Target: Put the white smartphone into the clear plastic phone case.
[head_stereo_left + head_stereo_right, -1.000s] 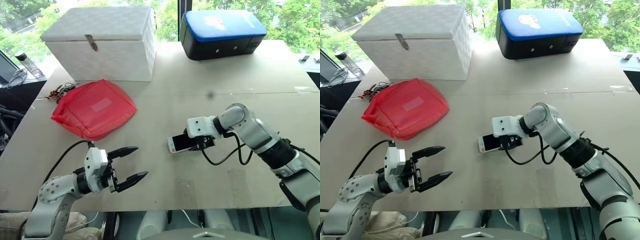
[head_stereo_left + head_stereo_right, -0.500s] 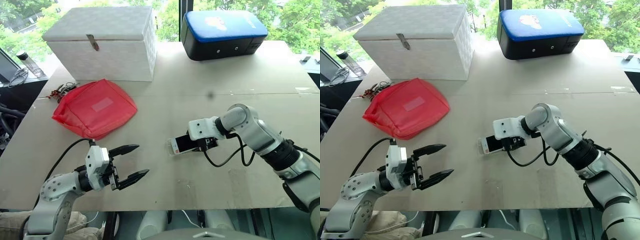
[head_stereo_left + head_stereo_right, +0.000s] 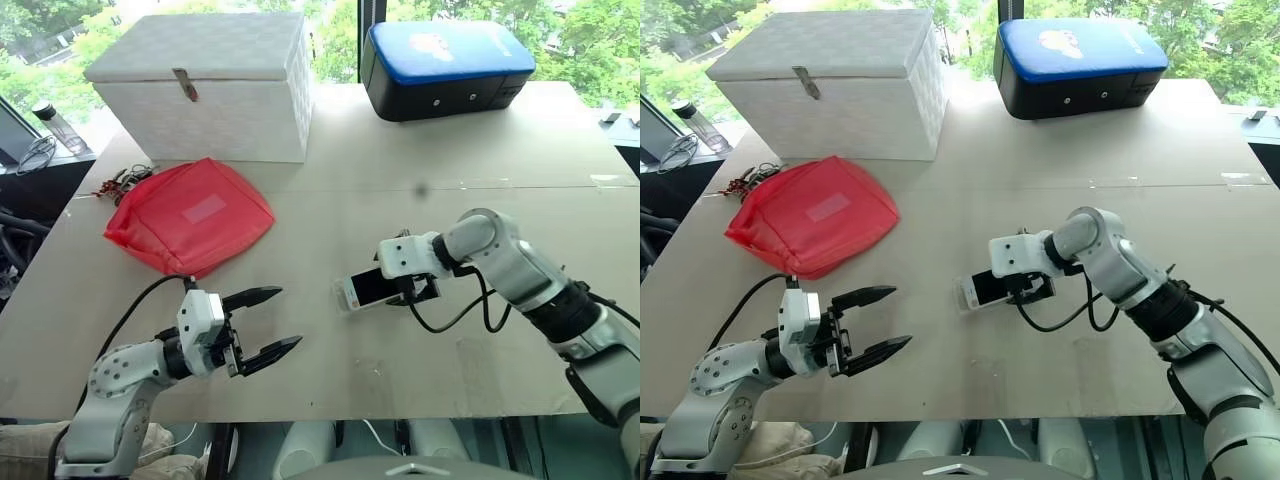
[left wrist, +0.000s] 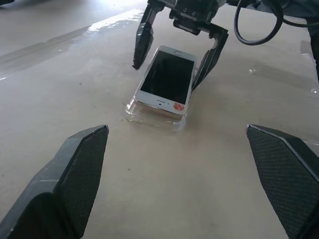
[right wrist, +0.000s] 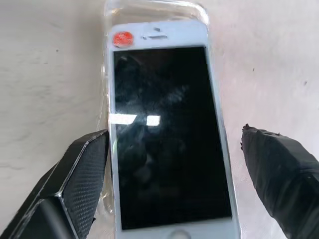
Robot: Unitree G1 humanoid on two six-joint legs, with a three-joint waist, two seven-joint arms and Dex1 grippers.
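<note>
Item: white smartphone point(image 4: 168, 79), screen up, black glass, a small red sticker near one short end. It lies on the clear plastic phone case point(image 4: 152, 113) at mid-table. The left wrist view shows the sticker end down in the case and the other end propped higher; the case rim pokes out past the sticker end. In the head views the case is a faint outline and the phone point(image 3: 368, 289) reads as a black screen in a white frame.

Item: right gripper point(image 3: 409, 291), over the phone's raised end, fingers spread wide to either side of it. The left wrist view shows both black fingers point(image 4: 142, 42) flanking the phone; whether they touch its edges cannot be told. The right wrist view shows a gap on one side.

Item: left gripper point(image 3: 886, 321), near the table's front edge, well apart from the phone, jaws open, empty.

Item: table point(image 3: 330, 380), beige top.

Item: red pouch point(image 3: 188, 214), left of centre.

Item: white latched box point(image 3: 208, 85), far left.

Item: black case with blue lid point(image 3: 445, 66), far right.
</note>
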